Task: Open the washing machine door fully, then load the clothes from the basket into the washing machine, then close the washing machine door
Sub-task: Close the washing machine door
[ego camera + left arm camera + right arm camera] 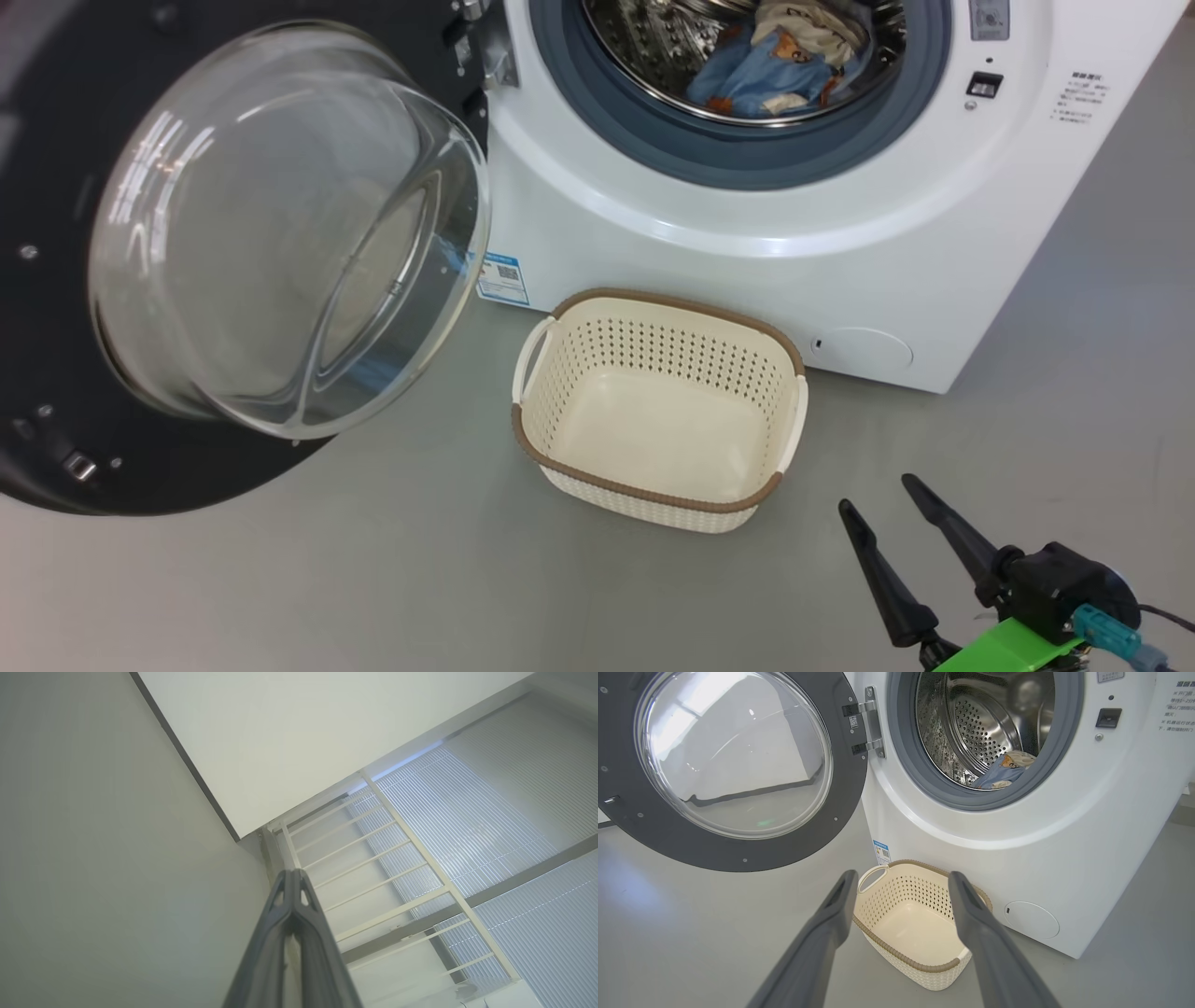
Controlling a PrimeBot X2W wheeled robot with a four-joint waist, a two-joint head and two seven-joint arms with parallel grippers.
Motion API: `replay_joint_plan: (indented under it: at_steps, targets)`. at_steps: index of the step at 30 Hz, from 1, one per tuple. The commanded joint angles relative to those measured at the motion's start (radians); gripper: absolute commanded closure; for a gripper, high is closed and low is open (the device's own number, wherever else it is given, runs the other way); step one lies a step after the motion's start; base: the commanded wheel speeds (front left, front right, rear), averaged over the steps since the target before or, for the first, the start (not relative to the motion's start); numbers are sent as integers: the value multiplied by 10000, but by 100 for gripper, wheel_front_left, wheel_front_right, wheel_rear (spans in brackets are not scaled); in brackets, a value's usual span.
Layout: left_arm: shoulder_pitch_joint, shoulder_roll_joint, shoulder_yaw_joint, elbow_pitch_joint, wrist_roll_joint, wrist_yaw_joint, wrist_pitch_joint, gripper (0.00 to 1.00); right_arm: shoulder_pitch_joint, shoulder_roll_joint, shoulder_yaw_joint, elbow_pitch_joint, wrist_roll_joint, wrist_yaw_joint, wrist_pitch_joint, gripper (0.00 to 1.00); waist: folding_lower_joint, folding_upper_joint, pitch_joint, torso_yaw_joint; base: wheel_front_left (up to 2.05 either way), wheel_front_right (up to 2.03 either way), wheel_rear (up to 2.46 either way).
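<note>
The washing machine [840, 243] [1064, 826] stands with its round black-rimmed door [280, 233] [728, 760] swung wide open to the left. Blue, orange-printed and cream clothes [784, 61] [1006, 767] lie inside the steel drum. The cream basket [653, 322] [920, 963] sits on the floor in front of the machine with nothing in it. My right gripper [879, 493] [903, 877] is open, low at the right, short of the basket, holding nothing. My left gripper [293, 873] is shut with nothing between its fingers, pointing about level toward a white panel's corner.
Grey floor [373, 579] spreads around the basket and under the open door. A round filter cover [864, 350] and a blue label sticker [502, 278] mark the machine's lower front. In the left wrist view, a white panel [303, 732] and slatted window blinds show ahead.
</note>
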Motion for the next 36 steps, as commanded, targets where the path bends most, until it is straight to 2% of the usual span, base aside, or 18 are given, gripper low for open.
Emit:
replay_joint_plan:
  at_steps: [1, 7, 14, 21, 27, 36]
  targets:
    - [-567, 797, 265, 8, -156, -3, 259, 100, -266, -218, 163, -353, -87, 16, 58, 0, 0, -1, 170, -141, 0, 0, 0]
    - [-1486, 1346, 343, 1026, -805, -54, 1000, 100, -359, -418, 104, -614, -105, 16, 243, 0, 0, -1, 554, -320, 0, 0, 0]
    - [-1944, 1739, 331, 1823, -1497, -415, 2125, 100, -484, -631, 38, -927, -146, 16, 464, 0, 0, -1, 984, -441, 0, 0, 0]
    - [-1953, 1712, 370, 2176, -2303, -866, 3381, 100, -516, -725, -13, -1137, -202, 16, 641, 0, 0, -1, 1276, -404, 0, 0, 0]
    - [-1642, 1628, 419, 2204, -2859, -999, 4413, 100, -573, -807, 14, -1300, -171, 16, 754, 0, 0, -1, 1374, -365, 0, 0, 0]
    - [-1261, 1495, 125, 1952, -2960, -975, 5211, 100, -587, -917, 52, -1365, -100, 16, 837, 0, 0, -1, 1398, -303, 0, 0, 0]
